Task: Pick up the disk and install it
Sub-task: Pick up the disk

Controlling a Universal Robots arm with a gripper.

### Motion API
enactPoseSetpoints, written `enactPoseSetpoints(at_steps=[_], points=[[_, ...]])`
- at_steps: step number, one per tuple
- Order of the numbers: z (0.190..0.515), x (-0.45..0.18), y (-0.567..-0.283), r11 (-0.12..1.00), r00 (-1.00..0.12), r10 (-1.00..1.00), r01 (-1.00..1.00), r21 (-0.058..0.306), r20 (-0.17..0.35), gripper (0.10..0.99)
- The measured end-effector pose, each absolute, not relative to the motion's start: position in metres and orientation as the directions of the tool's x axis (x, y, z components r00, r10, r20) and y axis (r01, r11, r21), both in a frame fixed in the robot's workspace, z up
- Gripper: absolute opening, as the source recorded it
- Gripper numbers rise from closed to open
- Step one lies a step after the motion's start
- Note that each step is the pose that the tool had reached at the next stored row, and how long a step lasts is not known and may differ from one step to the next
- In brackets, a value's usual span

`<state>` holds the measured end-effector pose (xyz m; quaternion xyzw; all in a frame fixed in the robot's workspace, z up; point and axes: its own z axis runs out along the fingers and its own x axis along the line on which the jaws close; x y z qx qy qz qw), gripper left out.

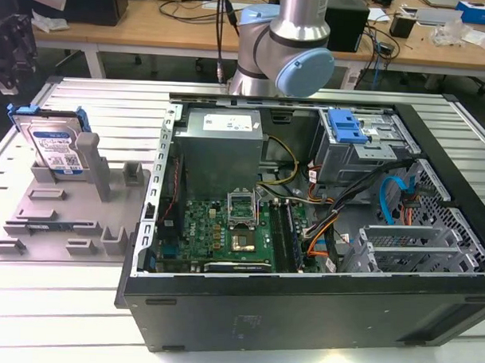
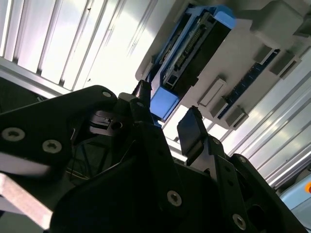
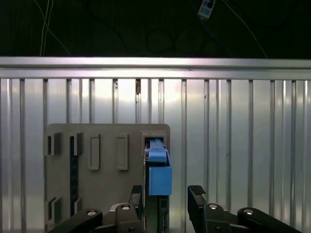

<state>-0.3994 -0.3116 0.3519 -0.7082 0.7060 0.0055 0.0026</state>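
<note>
One high outside camera, two on the wrist.
The exterior view looks down over the desk (image 1: 62, 326) at the computer case (image 1: 302, 311) and grey tray (image 1: 58, 223); both wrist views look past the hand (image 3: 166, 194) at that tray, the first squarely, the second nearer and slanted.

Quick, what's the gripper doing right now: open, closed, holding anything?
Gripper: open and empty, clear of the silver-grey hard drive in its bright blue plastic carrier, which stands in the flat grey plastic tray.
</note>
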Motion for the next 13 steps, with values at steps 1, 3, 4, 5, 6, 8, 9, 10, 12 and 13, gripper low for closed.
enactPoseSetpoints(at_steps=[1,3,4,5,6,8,9,10,12,13], points=[[0.3502,-0.3996,-0.3116,-0.004,0.004,-1.000,-1.000,0.004,-0.011,0.498],[0.3481,-0.3998,-0.3116,-0.006,0.006,-1.000,-1.000,0.004,-0.011,0.498],[0.3468,-0.4000,-0.3116,-0.008,0.007,-1.000,-1.000,0.004,-0.011,0.498],[0.3462,-0.4001,-0.3116,-0.008,0.008,-1.000,-1.000,0.004,-0.011,0.498],[0.3456,-0.4002,-0.3116,-0.009,0.009,-1.000,-1.000,0.004,-0.011,0.498],[0.3439,-0.4005,-0.3119,-0.011,0.011,-1.000,-1.000,0.004,-0.011,0.498],[0.3436,-0.4005,-0.3122,-0.012,0.012,-1.000,-1.000,0.004,-0.011,0.498],[0.3432,-0.4006,-0.3126,-0.013,0.013,-1.000,-1.000,0.004,-0.012,0.498],[0.3424,-0.4007,-0.3140,-0.013,0.013,-1.000,-1.000,0.004,-0.011,0.498],[0.3422,-0.4008,-0.3148,-0.013,0.013,-1.000,-1.000,0.004,-0.011,0.498]])
